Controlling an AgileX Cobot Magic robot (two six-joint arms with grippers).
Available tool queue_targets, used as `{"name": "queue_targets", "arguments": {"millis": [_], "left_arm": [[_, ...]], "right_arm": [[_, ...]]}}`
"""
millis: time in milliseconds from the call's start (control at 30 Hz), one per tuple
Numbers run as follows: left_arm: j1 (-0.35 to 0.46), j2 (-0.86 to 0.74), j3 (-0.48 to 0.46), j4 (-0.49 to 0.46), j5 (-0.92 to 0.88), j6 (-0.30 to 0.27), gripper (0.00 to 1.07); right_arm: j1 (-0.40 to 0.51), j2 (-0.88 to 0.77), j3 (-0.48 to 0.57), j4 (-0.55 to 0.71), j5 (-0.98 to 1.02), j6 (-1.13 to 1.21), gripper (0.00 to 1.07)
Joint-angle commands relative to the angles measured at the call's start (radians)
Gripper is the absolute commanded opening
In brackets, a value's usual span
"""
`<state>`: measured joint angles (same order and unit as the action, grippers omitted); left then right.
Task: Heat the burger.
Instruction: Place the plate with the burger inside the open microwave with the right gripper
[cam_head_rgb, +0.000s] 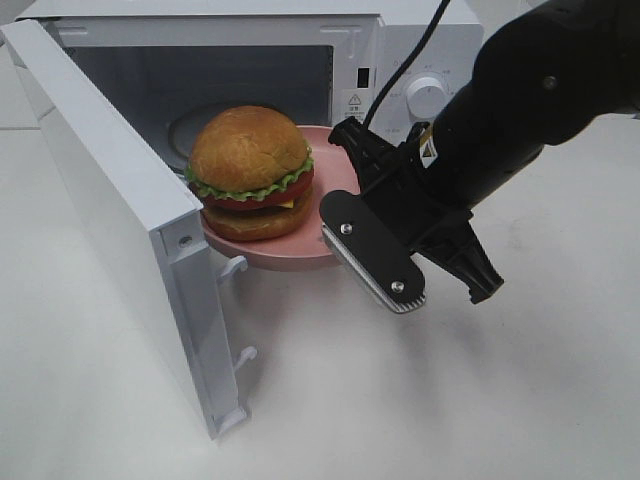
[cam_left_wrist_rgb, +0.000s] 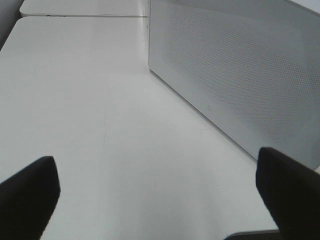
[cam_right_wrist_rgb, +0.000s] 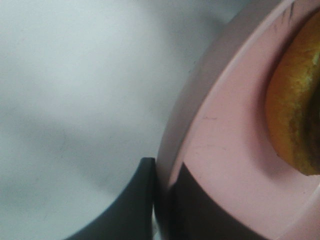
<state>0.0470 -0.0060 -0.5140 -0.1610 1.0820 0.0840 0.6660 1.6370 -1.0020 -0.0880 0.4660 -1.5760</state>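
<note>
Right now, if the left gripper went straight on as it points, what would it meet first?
Likely the white perforated microwave panel, slanting across the path of the open left gripper; depth is unclear.

The burger (cam_head_rgb: 250, 172) has a glossy golden-brown domed bun over a frill of green lettuce, red tomato, a sliver of yellow cheese, a dark patty layer and a bottom bun. It stands upright and whole on the round pink plate (cam_head_rgb: 300, 255), whose rim I pinch in my right claw (cam_right_wrist_rgb: 165, 175). It sits on the half of the plate away from my claw, at the open mouth of the white microwave (cam_head_rgb: 420, 40). From my wrist I see only its blurred orange-brown edge.
</note>
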Motion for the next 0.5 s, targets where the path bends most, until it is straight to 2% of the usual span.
{"name": "queue_targets", "arguments": {"millis": [33, 500], "left_arm": [[-0.005, -0.016, 0.0, -0.002, -0.013, 0.001, 1.02], [-0.005, -0.016, 0.0, -0.002, -0.013, 0.001, 1.02]], "right_arm": [[0.003, 0.028, -0.065, 0.032, -0.056, -0.002, 0.0], [0.003, 0.139, -0.206, 0.028, -0.047, 0.03, 0.0]]}}
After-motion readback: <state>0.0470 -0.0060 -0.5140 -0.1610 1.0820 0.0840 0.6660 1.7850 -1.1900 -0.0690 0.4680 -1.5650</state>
